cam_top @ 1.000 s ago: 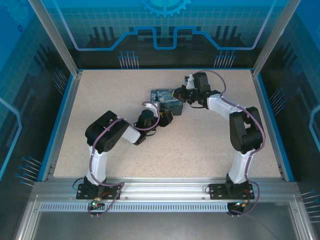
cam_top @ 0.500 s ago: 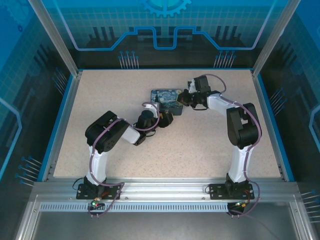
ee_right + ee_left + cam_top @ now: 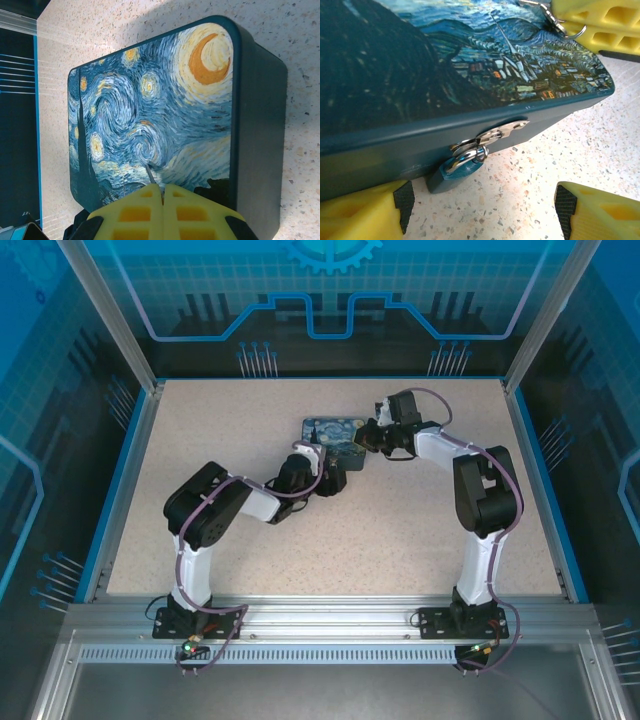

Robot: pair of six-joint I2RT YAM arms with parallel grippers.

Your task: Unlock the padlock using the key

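Two claws, split jobs. Left claw point(image 3: 481, 207) sits low on the table point(image 3: 600, 145) at the front wall of the tin point(image 3: 420, 75), jaws spread wide, nothing in them. The padlock point(image 3: 456, 172) hangs just ahead of the gap, nearer one yellow finger, touched by neither. Its shackle point(image 3: 470, 159) runs through the silvery hasp point(image 3: 502, 131) and the body hangs against the tin's wall, down at table level. Shackle looks closed, so not unlocked yet. My read: left is lined up to pinch the lock body and steady it for the key.

Right claw point(image 3: 162, 192) hovers over the painted lid, jaws pressed together. A thin dark sliver pokes out between the tips: the key point(image 3: 151, 176). It's pinched at the head with the blade free, which is what insertion needs. In the left wrist view a small ring and clasp dangle by the right fingers, on the far side of the lid.

Key and lock are well apart: key above the lid, lock down on the front face. Can't tell which way the keyhole faces. If it's underneath, the lock needs tilting up before the key goes in. Risk: a lock this small swings on the hasp when gripped, and the keyhole moves with it.
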